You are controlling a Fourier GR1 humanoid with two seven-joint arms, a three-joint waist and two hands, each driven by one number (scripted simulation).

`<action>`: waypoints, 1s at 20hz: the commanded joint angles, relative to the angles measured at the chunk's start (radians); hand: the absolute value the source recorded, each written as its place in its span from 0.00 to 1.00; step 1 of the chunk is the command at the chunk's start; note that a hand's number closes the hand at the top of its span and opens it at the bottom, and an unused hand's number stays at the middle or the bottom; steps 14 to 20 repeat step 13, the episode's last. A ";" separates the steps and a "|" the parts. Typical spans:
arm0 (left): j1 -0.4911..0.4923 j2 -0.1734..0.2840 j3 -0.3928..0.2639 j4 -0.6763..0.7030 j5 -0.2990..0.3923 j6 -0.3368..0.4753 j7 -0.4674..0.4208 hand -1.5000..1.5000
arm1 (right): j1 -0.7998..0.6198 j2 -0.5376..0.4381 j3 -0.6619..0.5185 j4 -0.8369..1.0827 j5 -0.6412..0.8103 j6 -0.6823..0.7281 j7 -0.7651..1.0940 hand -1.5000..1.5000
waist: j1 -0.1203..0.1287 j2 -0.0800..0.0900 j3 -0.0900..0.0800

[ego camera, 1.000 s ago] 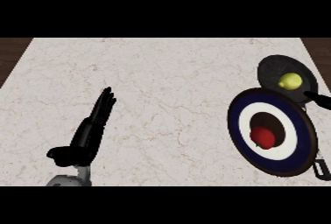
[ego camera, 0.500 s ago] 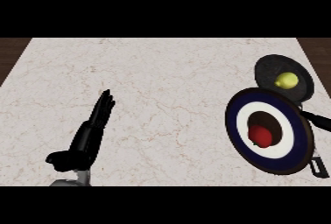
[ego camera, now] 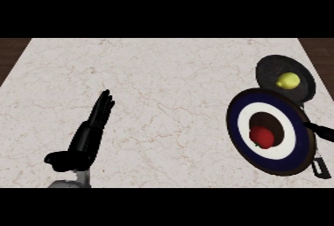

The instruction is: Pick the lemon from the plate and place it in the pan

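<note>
The yellow lemon (ego camera: 287, 80) lies inside the dark round pan (ego camera: 274, 66) at the far right of the counter. Just in front of the pan sits a plate (ego camera: 243, 115) with a navy rim, a white ring and a dark centre, and a red fruit (ego camera: 262, 136) rests on it. The pan's black handle (ego camera: 319, 167) pokes out past the plate's lower right edge. Only a black sliver of my right hand (ego camera: 321, 130) shows at the right edge, beside the plate and apart from the lemon. My left hand (ego camera: 91, 130) rests open at the lower left, fingers straight, holding nothing.
The pale marble counter (ego camera: 163, 88) spreads wide between my left hand and the plate. Dark wooden floor shows past its far left and far right corners. The pan and plate sit close to the counter's right edge.
The sliver of my right hand has slid down the right edge, from beside the pan to beside the plate. The lemon stays in the pan, and my left hand has barely moved.
</note>
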 commanded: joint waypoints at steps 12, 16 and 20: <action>-0.008 -0.028 0.021 -0.004 -0.041 -0.006 0.005 0.50 | 0.123 0.010 0.146 -0.204 -0.032 -0.141 0.088 0.00 | -0.001 0.000 0.000; 0.028 -0.016 0.009 -0.048 -0.038 -0.019 0.026 0.50 | 0.111 0.013 0.156 -0.163 -0.003 -0.183 0.067 0.00 | 0.003 0.000 0.000; 0.028 -0.016 0.009 -0.048 -0.038 -0.019 0.026 0.50 | 0.111 0.013 0.156 -0.163 -0.003 -0.183 0.067 0.00 | 0.003 0.000 0.000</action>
